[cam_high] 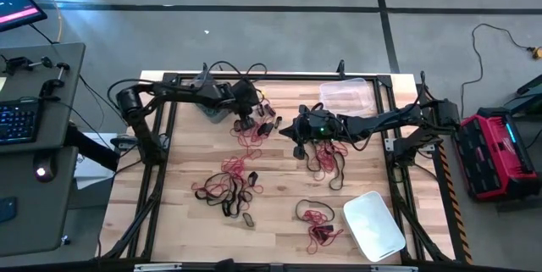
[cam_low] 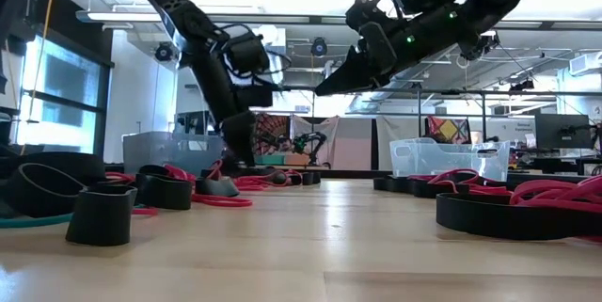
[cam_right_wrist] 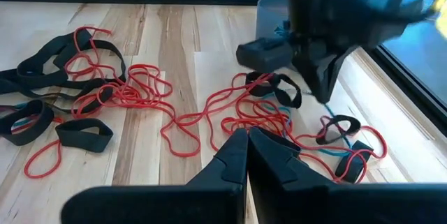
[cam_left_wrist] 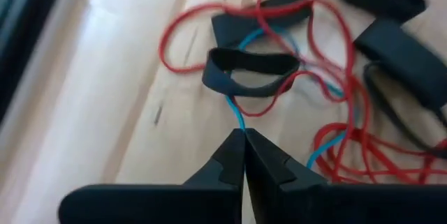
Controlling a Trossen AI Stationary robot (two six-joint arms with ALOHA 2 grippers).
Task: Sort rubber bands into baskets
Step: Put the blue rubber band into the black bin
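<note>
My left gripper [cam_left_wrist: 244, 135] is at the table's far left-centre [cam_high: 246, 125], over a tangle of red, black and teal-blue rubber bands [cam_high: 254, 132], and is shut on a teal-blue band. A grey-tinted basket [cam_high: 213, 108] stands just beyond it. My right gripper [cam_right_wrist: 248, 133] hangs shut and holding nothing above the table [cam_high: 297, 147], next to another tangle [cam_high: 326, 160]. A clear basket [cam_high: 345, 94] sits at the far edge. A whitish basket [cam_high: 373, 225] sits near the right front. My left gripper pinches one thin teal-blue strand [cam_left_wrist: 236, 116] between the tips of its two fingers, coming at it slanting down from above. The strand runs straight from the tips to a black loop [cam_left_wrist: 251, 74]. The rest of the band lies in the tangle on the table.
More bands lie in piles at the table's centre [cam_high: 229, 187] and near its front edge [cam_high: 318, 221]. Bare wood shows at the near left. The dark table frame [cam_high: 398, 149] runs along both sides. A desk with a keyboard [cam_high: 21, 119] stands off to the left.
</note>
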